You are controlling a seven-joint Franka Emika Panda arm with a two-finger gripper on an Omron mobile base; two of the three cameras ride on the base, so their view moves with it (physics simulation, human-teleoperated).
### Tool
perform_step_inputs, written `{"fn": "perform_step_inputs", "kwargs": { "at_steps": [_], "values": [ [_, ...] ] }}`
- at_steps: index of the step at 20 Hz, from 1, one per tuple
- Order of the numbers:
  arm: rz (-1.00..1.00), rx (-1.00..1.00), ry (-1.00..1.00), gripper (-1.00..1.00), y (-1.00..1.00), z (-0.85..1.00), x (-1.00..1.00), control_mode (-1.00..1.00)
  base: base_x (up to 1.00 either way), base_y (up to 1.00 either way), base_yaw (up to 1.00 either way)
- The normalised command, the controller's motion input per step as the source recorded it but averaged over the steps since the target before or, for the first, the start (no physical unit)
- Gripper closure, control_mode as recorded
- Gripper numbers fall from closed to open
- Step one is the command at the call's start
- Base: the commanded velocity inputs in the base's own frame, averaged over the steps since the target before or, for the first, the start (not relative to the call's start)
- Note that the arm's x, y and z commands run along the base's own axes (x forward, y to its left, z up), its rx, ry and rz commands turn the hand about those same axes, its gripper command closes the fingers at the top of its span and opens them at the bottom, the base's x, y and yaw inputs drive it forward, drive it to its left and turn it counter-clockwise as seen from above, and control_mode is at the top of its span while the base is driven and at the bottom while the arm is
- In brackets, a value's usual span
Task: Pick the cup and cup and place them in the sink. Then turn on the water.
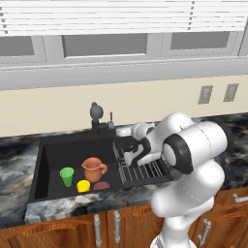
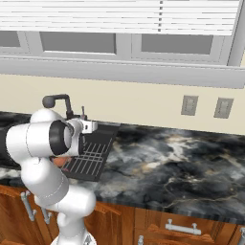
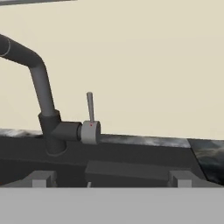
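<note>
Fingers (image 3: 40,179) stand wide apart with nothing between them, and you can see both tips low in the hand view, framing the tap. Your gripper (image 1: 130,154) hangs over the wire rack (image 1: 145,170) at the right end of the sink (image 1: 48,160), near its back rim, looking at the faucet (image 3: 39,87) and its upright lever (image 3: 90,114).

Both cups are in the basin: the green cup (image 1: 67,176) stands upright near the front left, and the yellow cup (image 1: 83,186) sits just beside it against the front wall; I can't tell whether it is upright or tipped. The terracotta jug (image 1: 94,169) stands behind them, and a small reddish thing (image 1: 101,186) lies at the front. No stream is running, so by my read the water is what's left.

Now the risks. That lever is thin and sticks up beside the faucet body; come in off-centre and one finger will ride past it or jam against the valve body instead of pushing the handle. The black spout arches up to the left of it, so a wide swing of the hand could clip it. Drop too low and the fingertips catch the sink's back rim or the rack ribs. Line up square on the lever first.
</note>
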Motion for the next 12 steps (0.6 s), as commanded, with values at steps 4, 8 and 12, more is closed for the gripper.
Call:
{"fn": "perform_step_inputs", "kwargs": {
  "at_steps": [4, 8, 12],
  "values": [
    [0.0, 0.0, 0.0, -1.0, 0.0, 0.0, 0.19, -1.0, 0.0, 0.0, 0.0],
    [0.0, 0.0, 0.0, -1.0, 0.0, 0.0, 0.2, -1.0, 0.0, 0.0, 0.0],
    [0.01, 0.0, 0.0, -1.0, 0.0, 0.0, 0.19, -1.0, 0.0, 0.0, 0.0]
  ]
}}
